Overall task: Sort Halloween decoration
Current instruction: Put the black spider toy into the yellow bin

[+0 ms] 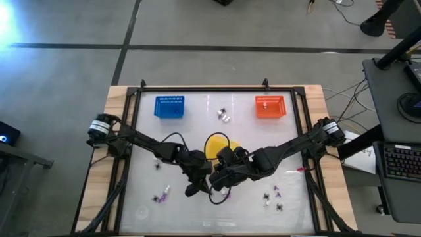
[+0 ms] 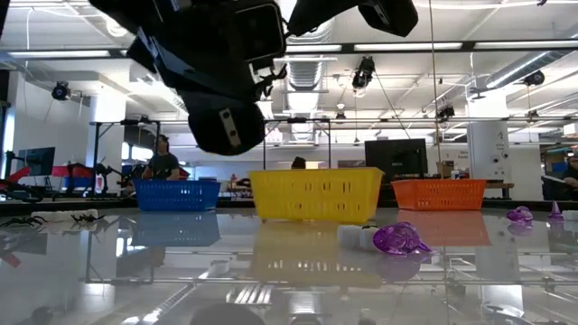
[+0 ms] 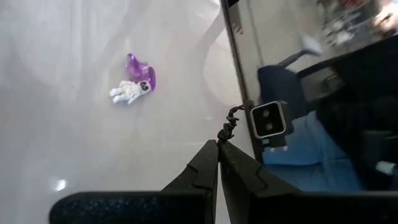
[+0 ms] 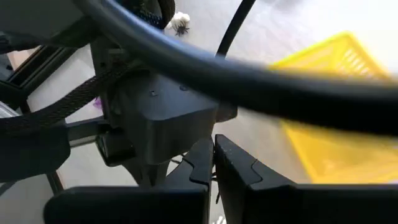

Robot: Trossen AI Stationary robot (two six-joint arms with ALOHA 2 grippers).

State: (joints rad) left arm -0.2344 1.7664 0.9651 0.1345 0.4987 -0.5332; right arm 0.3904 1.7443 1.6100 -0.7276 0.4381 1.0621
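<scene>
Jaws on both my arms are pressed shut, the left holding a small black spider, the right nothing I can make out, crowded mid-worktop just near of the yellow basket (image 1: 217, 143). Halloween decoration (image 1: 270, 196) lies scattered near-right, with more at near-left and far-centre.

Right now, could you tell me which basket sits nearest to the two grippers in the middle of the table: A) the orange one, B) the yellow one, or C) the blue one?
B: in the high view the yellow basket lies just beyond the left gripper and right gripper, which meet at mid-table, while the blue basket and orange basket stand at the far edge.
</scene>
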